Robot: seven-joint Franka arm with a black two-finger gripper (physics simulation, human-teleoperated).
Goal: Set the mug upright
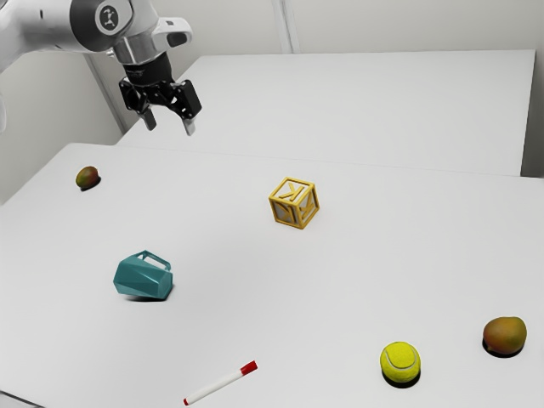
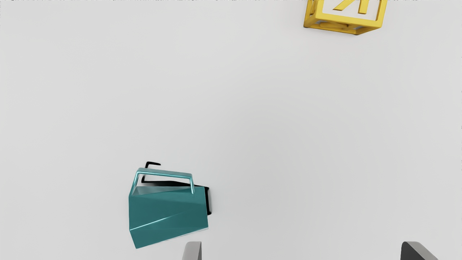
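**Teal mug (image 1: 143,278) lies on its side, gripper (image 1: 170,126) released above the table (image 1: 340,280)**

The faceted mug rests tipped over on the white table, with its angular handle (image 2: 166,173) on the side facing the yellow letter block. The gripper hangs in the air well apart from the mug, its two fingers spread wide. In the wrist view, the mug's body is near one of the fingertips.

The yellow-framed letter block (image 1: 294,204) sits beyond the mug, toward the exterior view's right. Farther back than the mug, toward the exterior view's left, is a reddish-green mango (image 1: 87,177). A white marker with a red cap (image 1: 219,384) lies nearer the exterior camera than the mug. Well apart from the mug, toward the exterior view's right, are a yellow tennis ball (image 1: 400,363) and, farther along, an orange-brown mango (image 1: 506,335).
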